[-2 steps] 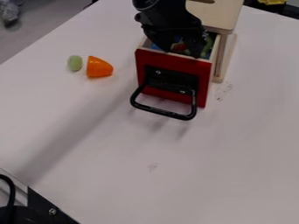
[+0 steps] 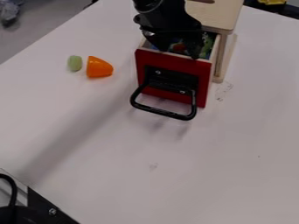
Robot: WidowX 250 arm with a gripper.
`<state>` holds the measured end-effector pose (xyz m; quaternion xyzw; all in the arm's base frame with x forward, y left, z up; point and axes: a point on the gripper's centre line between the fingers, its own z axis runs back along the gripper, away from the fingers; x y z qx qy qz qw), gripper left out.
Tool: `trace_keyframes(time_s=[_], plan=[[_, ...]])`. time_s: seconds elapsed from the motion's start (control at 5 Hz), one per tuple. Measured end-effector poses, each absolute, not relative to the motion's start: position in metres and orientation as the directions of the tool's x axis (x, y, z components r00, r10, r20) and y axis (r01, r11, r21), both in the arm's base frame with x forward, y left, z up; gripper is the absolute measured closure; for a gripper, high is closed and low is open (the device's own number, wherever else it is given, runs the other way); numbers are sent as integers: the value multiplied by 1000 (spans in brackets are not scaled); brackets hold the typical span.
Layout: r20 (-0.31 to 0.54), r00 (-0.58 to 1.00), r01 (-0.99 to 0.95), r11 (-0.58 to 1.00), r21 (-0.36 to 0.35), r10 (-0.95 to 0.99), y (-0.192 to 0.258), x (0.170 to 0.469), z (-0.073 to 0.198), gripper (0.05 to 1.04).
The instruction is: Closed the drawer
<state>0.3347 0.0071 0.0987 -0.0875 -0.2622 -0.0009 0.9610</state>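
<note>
- Red is the front of the drawer point(image 2: 175, 60), near the top of the picture, just right of the middle. The drawer sticks out of a light wood box point(image 2: 213, 16), and you can see inside it from above.
- A black handle point(image 2: 161, 112) loops out from the drawer's front, toward the bottom of the picture.
- The black gripper point(image 2: 180, 51) hangs down from the top of the picture, over the drawer. Its two fingers are spread wide, with a gap between them. One tip is in front of the top edge of the red front. I can't tell if it touches.
- Inside the drawer are some small things in red, green and blue. They are too hard to make out.
- Left of the drawer, an orange thing point(image 2: 99, 68) lies on the white table point(image 2: 234, 153).
- Just left of that is a small light green thing point(image 2: 74, 63).
- In the bottom left corner is a black part point(image 2: 43, 208) with a screw in it.
- Grey floor point(image 2: 50, 22) shows at the upper left.
</note>
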Motion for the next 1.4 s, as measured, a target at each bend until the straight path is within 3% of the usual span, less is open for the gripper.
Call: trace_keyframes(time_s=[0.6, 1.0, 1.4], plan=[[452, 877, -132, 986, -97, 162, -1, 308, 136, 85], [322, 906, -268, 961, -68, 276, -2, 282, 111, 85], [190, 934, -296, 953, -62, 302, -7, 280, 74, 85]])
